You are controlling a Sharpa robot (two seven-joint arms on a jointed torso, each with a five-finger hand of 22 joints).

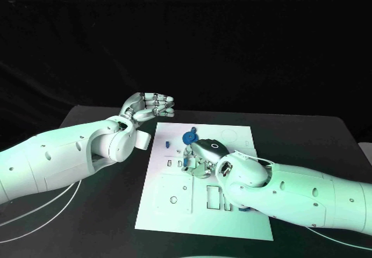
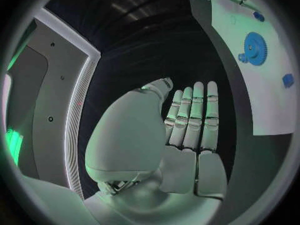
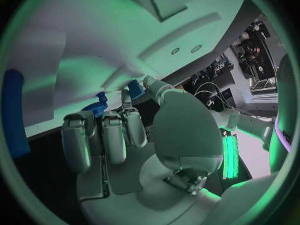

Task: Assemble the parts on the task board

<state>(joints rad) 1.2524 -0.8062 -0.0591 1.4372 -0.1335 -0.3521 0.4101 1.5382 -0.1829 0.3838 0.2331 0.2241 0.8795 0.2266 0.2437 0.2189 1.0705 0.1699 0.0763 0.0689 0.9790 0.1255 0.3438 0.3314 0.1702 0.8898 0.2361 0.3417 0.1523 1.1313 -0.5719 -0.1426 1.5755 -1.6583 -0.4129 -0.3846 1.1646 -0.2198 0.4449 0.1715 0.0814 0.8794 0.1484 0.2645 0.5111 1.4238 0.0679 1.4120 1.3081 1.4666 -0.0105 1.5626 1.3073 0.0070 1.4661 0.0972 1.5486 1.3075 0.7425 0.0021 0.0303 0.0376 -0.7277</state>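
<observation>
The white task board (image 1: 174, 212) lies in the middle of the black table. A blue gear (image 1: 187, 138) sits near its far edge, and the left wrist view also catches the gear (image 2: 255, 47). A small blue peg (image 1: 166, 143) stands left of the gear. My right hand (image 1: 203, 155) hovers over the board just in front of the gear, fingers curled down. In the right wrist view small blue parts (image 3: 98, 105) lie at that hand's fingertips (image 3: 103, 137); whether one is held is hidden. My left hand (image 1: 151, 105) hangs raised beyond the board's far left corner, holding nothing.
Several slots and holes mark the near half of the board (image 1: 194, 196). A small blue piece (image 1: 247, 209) peeks from under my right forearm. Bare black table (image 1: 310, 134) lies right of the board. A white cable (image 1: 62, 207) runs under the left arm.
</observation>
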